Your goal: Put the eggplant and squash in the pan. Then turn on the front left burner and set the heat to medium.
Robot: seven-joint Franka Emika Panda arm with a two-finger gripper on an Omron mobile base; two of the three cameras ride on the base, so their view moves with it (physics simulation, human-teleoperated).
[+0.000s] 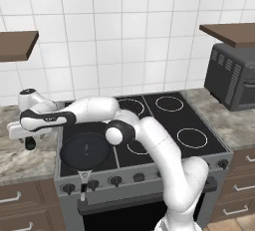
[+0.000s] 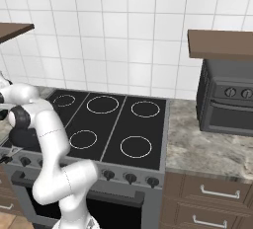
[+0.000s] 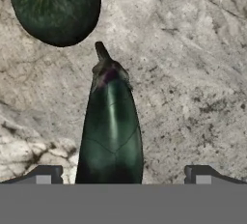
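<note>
Marble counter (image 3: 193,49) — squash (image 3: 55,8) just beyond eggplant (image 3: 111,131).

White arm reaching left, claw (image 1: 30,143) low over marble counter (image 1: 20,160), pan (image 1: 85,150) on stove (image 1: 199,120)

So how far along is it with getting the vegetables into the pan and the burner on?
Nothing looks done: the pan on the stove is empty. In hand: the open gripper hovers over the counter, its fingertips straddling the eggplant, not yet gripped. Left: move it and the squash into the pan, then set the burner to medium.
</note>
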